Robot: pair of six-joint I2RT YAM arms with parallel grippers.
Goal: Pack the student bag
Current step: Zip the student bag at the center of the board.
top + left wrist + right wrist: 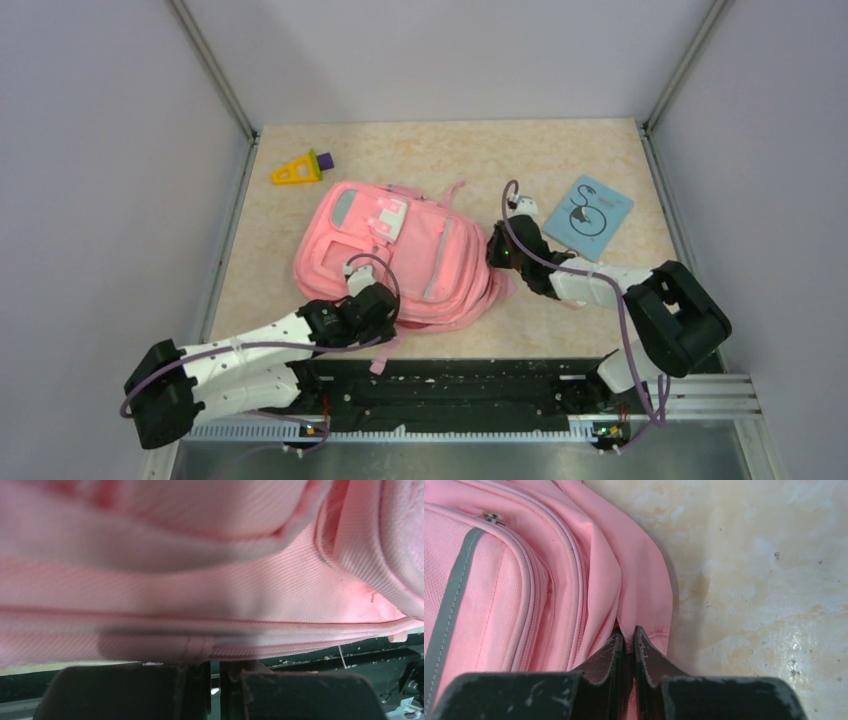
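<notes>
- The beige marbled table (560, 150) carries everything. The student bag (390, 250) lies flat across its middle, a little nearer the near edge than the far one.
- The bag's long axis appears to slant from the far-left toward the near-right. It lies between the two grippers, one at its near hem and one at its right flank.
- The right gripper (626, 637) is clamped on a fold of pink fabric at the bag's right edge, and the rest of the bag runs away to its left.
- The left gripper (215, 667) is closed against the bag's near hem, with a small stitched tab right at its tips. Whether any fabric is caught there I cannot tell.
- A blue booklet (588, 215) lies near the table's right edge, just beside the right arm and apart from the bag. That arm is the nearer one to fetch it.
- A yellow triangular toy with a purple piece (300, 168) sits by the far-left corner, clear of the bag.
- A zipper slider (491, 517) shows on the bag's side. The track beside it looks shut, so opening probably comes before loading.
</notes>
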